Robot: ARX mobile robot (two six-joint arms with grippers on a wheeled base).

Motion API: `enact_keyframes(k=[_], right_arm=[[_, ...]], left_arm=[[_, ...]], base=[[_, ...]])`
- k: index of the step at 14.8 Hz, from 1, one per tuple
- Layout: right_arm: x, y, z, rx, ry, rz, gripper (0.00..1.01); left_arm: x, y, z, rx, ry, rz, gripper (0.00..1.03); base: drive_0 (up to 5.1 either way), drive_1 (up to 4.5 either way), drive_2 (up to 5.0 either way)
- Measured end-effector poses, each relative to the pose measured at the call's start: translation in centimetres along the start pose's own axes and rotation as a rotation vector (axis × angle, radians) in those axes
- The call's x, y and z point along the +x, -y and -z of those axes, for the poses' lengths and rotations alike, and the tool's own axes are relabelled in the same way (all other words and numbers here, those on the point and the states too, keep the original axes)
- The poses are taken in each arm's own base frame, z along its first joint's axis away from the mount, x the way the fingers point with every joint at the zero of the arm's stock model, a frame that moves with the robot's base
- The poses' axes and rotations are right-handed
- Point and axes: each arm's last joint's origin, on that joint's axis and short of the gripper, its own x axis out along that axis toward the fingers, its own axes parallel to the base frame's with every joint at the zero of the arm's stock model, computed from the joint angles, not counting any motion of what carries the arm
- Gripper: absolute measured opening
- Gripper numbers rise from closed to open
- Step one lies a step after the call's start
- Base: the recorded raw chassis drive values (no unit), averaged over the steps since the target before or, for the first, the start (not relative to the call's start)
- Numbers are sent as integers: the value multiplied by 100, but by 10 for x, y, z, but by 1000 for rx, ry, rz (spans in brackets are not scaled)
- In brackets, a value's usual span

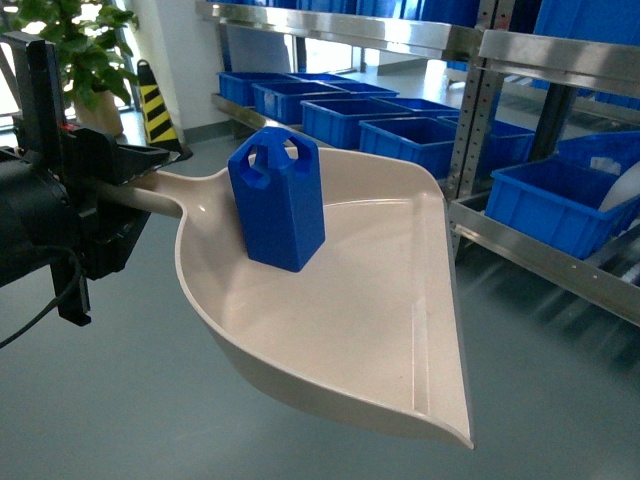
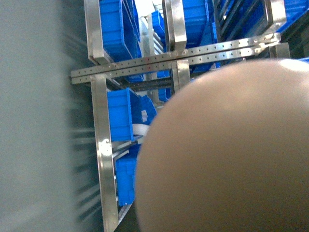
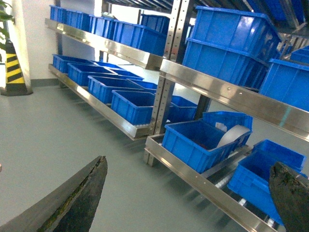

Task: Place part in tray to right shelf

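Head view gives you the clearest read: the left gripper (image 1: 120,195) sits at the left edge, black housing bulky in front, and it is clamped on the stub handle of the tray (image 1: 400,330), holding the beige scoop off the grey floor (image 1: 120,420) with its flat lip pointing toward the lower right. You see the part (image 1: 277,198) standing upright inside the tray, near the handle end — bright blue, handle loop on top, resting against the pan's back slope. To your right the right shelf (image 1: 545,255) shows its steel front rail, with blue crates (image 1: 560,200) lined along it; the tray's right wall is still well short of that rail, with open floor between. A potted plant (image 1: 85,50) and a yellow-black striped post (image 1: 155,105) stand at the far left. Left wrist view is mostly filled by the tray's beige underside (image 2: 227,150), blurred and close; behind it you get steel uprights (image 2: 104,159) and more blue crates. Right wrist view shows the right gripper (image 3: 188,200) with its two dark fingers (image 3: 77,203) spread wide at the frame's lower corners and nothing between them — below and beyond lie the floor, the shelf rail (image 3: 203,181) and a crate holding a white roll (image 3: 234,135).
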Motion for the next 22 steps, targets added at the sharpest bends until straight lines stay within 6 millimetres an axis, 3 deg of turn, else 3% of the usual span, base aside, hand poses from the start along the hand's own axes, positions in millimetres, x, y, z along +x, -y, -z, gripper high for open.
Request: enact_keyframes(k=[22], right_arm=[[0,0,0,0,0,0,98]], left_arm=[[0,0,0,0,-2,0,17]], base=[[-159,-159,-159]])
